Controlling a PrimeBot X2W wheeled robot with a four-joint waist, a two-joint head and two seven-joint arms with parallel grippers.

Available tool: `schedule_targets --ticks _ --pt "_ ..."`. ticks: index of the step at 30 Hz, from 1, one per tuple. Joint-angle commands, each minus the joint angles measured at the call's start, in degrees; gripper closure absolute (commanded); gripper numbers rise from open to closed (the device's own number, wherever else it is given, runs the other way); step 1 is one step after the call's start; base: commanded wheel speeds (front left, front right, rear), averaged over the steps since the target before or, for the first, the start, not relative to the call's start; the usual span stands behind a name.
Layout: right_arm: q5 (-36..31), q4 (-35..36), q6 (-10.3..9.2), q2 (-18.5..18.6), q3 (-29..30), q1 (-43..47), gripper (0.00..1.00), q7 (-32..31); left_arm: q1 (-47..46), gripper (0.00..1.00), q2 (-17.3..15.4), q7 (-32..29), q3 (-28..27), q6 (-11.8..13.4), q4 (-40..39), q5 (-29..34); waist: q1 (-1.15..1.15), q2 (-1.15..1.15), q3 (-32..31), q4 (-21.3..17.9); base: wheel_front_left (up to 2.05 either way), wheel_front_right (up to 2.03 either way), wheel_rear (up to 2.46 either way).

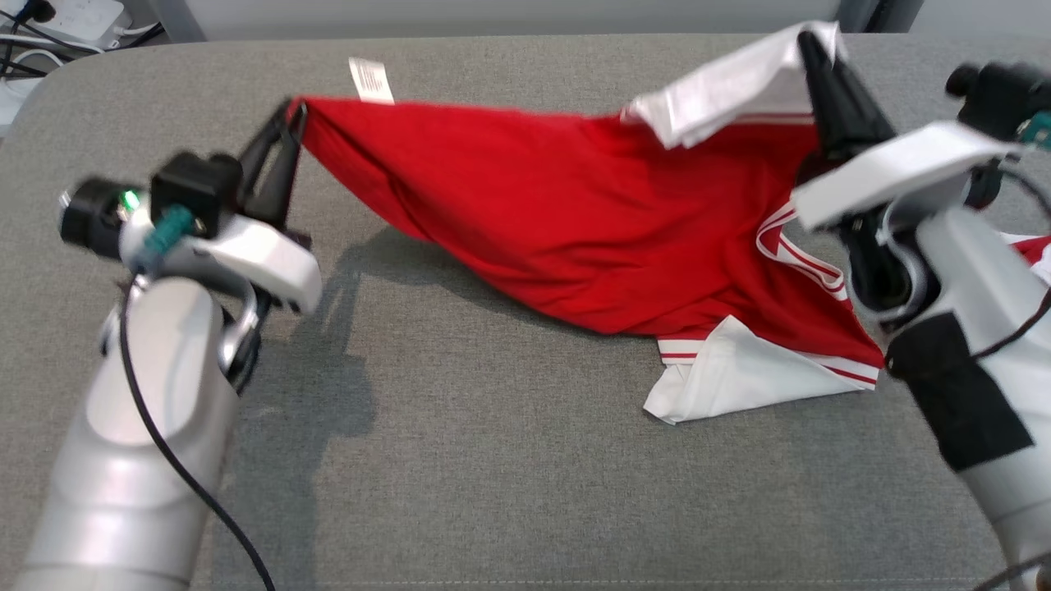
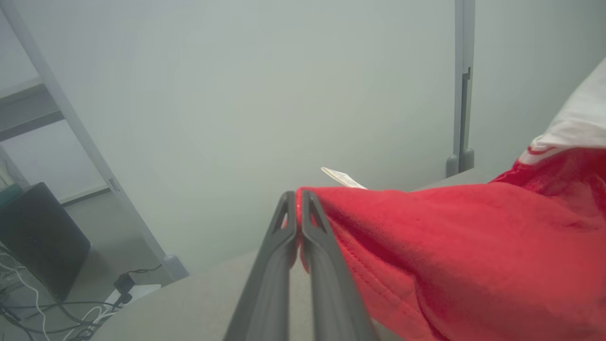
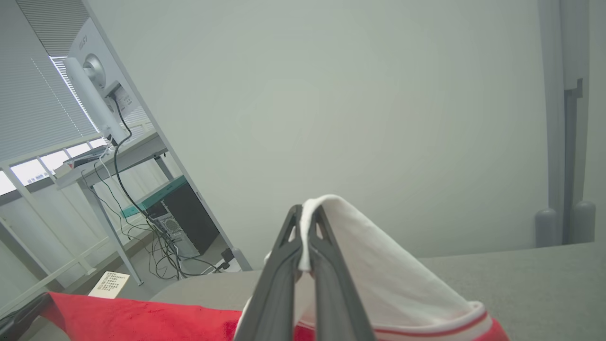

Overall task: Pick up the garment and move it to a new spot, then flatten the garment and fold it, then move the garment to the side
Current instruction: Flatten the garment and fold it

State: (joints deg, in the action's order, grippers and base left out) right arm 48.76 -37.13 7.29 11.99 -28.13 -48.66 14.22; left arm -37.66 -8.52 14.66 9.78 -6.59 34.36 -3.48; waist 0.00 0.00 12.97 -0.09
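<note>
Closest in: bare grey table (image 1: 493,492) between the two forearms, nothing on it. A bit further out, below and inboard of the right gripper (image 1: 811,41), one white sleeve (image 1: 739,382) with a red-striped cuff lies flat on the table.

Right gripper: jaws pinched together on the other white sleeve (image 3: 378,255). The cloth drapes over the tips, clear of the table.

Left gripper (image 1: 291,111): jaws clamped on a red hem corner. The cloth starts right at the tips and runs off to the gripper's right.

Garment (image 1: 575,222): red shirt strung between the two grippers, long axis running from one tool across to the other. The top edge is fairly taut and the belly sags. The neckline trim (image 1: 800,254) end, under the right gripper, rests on the table, so the shirt is partly airborne and partly grounded. Each arm has an end. The right arm is nearer the bulk and the grounded sleeve. A scrap of red shows past the right forearm; how far it goes is hidden.

Judgement: the carry or spread depends on both tools moving together along that axis. The grounded sleeve could drag and fold under.

Just past the left tips, a white label (image 1: 371,80) sticks up from the hem.

Beyond the table's far edge are a plain wall and an upright post (image 2: 461,94). Off the left end are floor cables (image 1: 25,41) and a dark computer tower (image 2: 38,237). None of it blocks travel over the table.
</note>
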Motion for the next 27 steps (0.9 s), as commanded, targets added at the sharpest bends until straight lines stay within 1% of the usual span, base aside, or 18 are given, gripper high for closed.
schedule_targets --ticks 1,6,8,10,12,17,18,19,22,27 --pt "0.4 1.1 0.2 -0.2 0.9 -4.8 1.0 0.8 -6.9 1.0 -3.2 0.3 -1.2 -0.4 -0.7 0.5 0.0 0.0 0.2 0.3 0.0 0.0 0.0" --pt "-0.4 0.8 0.2 -0.7 6.3 -14.7 1.0 0.8 -18.2 1.0 -6.1 0.3 -1.3 -0.6 -0.2 0.9 0.0 0.0 -1.8 0.6 0.0 0.0 0.0" --pt "-0.9 1.4 0.2 -1.0 7.6 -16.5 1.0 0.8 -20.2 1.0 -6.6 0.3 -1.7 -0.6 -1.4 0.9 0.0 0.0 -3.2 0.8 0.0 0.0 0.0" --pt "-0.1 2.8 0.2 -1.2 9.6 -16.6 1.0 0.8 -20.0 1.0 -7.0 0.3 -3.0 -0.1 -3.5 0.1 0.0 0.0 -5.5 1.1 0.0 0.0 0.0" --pt "1.6 3.1 0.2 -1.2 9.2 -14.4 1.0 0.8 -17.3 1.0 -7.3 0.3 -3.2 -0.2 -3.5 -0.2 0.0 0.0 -7.2 1.3 0.0 0.0 0.0" --pt "7.4 4.6 0.2 0.7 1.7 -4.5 1.0 0.8 -5.2 1.0 -6.7 0.3 -2.1 -0.5 0.0 -2.4 0.0 0.0 -11.8 1.3 0.0 0.0 0.0" --pt "7.4 4.6 0.2 0.7 1.7 -4.5 1.0 0.8 -5.2 1.0 -6.7 0.3 -2.1 -0.5 0.0 -2.4 0.0 0.0 -11.8 1.3 0.0 0.0 0.0" --pt "8.9 5.3 0.2 1.0 0.7 -2.2 1.0 0.8 -2.4 1.0 -6.5 0.3 -2.0 -0.6 0.8 -3.1 0.0 0.0 -12.5 1.2 0.0 0.0 0.0" --pt "11.3 7.9 0.2 2.2 -1.5 4.8 1.0 0.8 5.7 1.0 -5.0 0.3 -2.5 -0.7 1.9 -5.8 0.0 0.0 -13.9 0.8 0.0 0.0 0.0" --pt "13.9 12.0 0.2 2.7 -1.5 16.6 1.0 0.8 17.5 1.0 -1.9 0.3 -3.7 -0.8 1.8 -8.8 0.0 0.0 -15.3 0.2 0.0 0.0 0.0"
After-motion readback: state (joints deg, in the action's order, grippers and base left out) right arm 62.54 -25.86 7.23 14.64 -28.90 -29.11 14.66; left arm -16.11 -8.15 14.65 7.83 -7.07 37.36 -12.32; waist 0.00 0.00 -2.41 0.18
